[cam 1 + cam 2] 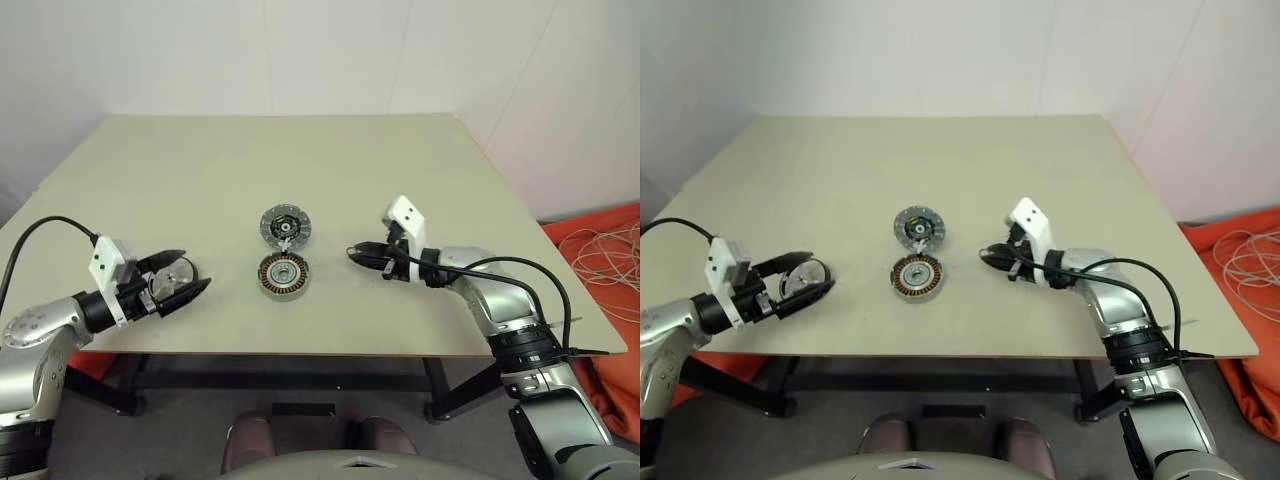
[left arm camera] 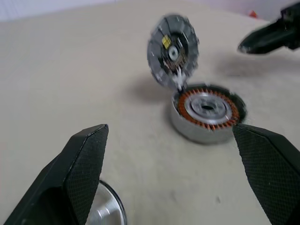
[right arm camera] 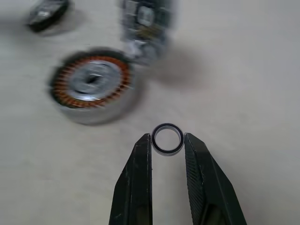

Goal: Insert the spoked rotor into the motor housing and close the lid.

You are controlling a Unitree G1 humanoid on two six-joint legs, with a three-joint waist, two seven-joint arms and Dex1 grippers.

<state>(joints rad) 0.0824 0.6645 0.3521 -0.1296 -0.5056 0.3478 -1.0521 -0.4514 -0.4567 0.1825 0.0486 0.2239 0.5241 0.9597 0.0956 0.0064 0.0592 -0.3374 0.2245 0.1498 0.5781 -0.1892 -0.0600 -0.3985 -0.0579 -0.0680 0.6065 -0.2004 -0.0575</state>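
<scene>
Your right gripper has its jaws clamped on a tiny dark ring beside the housing; your left gripper gapes wide over the rotor.

My arms are rounded silver metal with black joint rings and looping black cables; each wrist carries a white boxy camera block above textured black wedge fingers.
</scene>
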